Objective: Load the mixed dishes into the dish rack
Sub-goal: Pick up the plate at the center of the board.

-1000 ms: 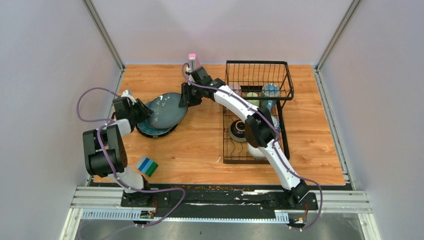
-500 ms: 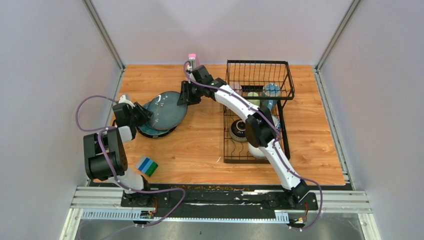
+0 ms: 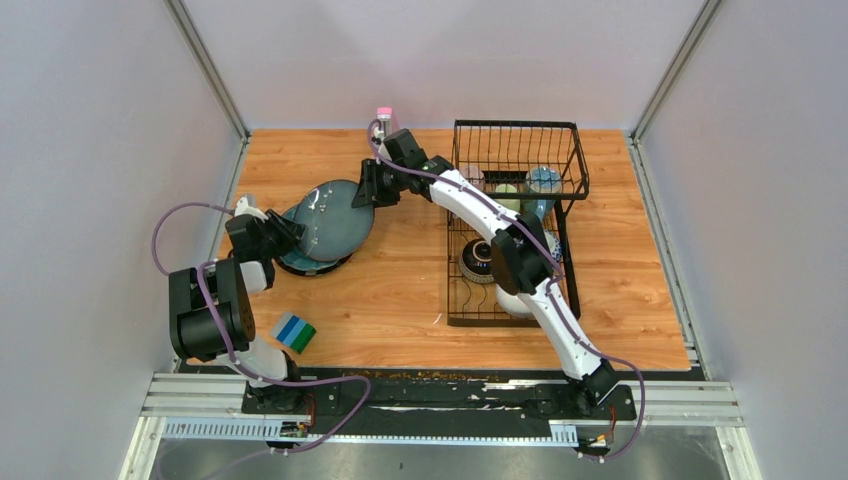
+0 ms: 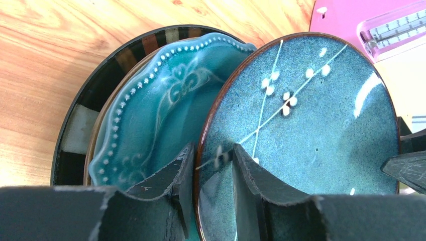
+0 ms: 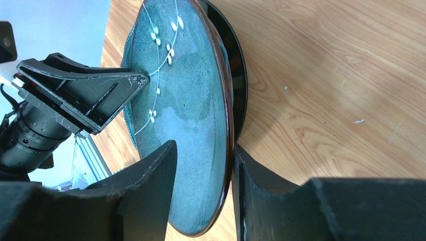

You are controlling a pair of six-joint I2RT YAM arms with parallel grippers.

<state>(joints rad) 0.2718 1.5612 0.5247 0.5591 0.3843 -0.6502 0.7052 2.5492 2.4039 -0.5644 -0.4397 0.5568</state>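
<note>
**Striped block**: blue and green, by the near-left corner of the table, apart from everything else.

**Left gripper**: close to the table's left edge. Its jaws are narrowed onto the left rim of the speckled plate, with one finger behind the plate and the other on its face.

**Speckled plate**: blue-grey with a brown rim and a white blossom sprig. It is tilted and gripped at opposite rims by both grippers, over the left half of the table. I cannot tell whether its low edge clears the stack beneath it.

**Teal plate**: scalloped, beaded rim. It lies directly under the speckled plate.

**Dark plate**: striped rim, bottom of the stack, flat on the table.

**Right gripper**: its jaws are narrowed onto the speckled plate's right rim, one finger on the face and one behind.

**Metronome**: pink, at the far edge near the middle.

**Dish rack**: black wire, on the right half of the table, with the tall basket at its far end.
- In the basket: a pinkish mug, a pale green mug and a blue-patterned bowl.
- In the low section: a dark bowl and a white bowl, both partly hidden by the right arm.
</note>
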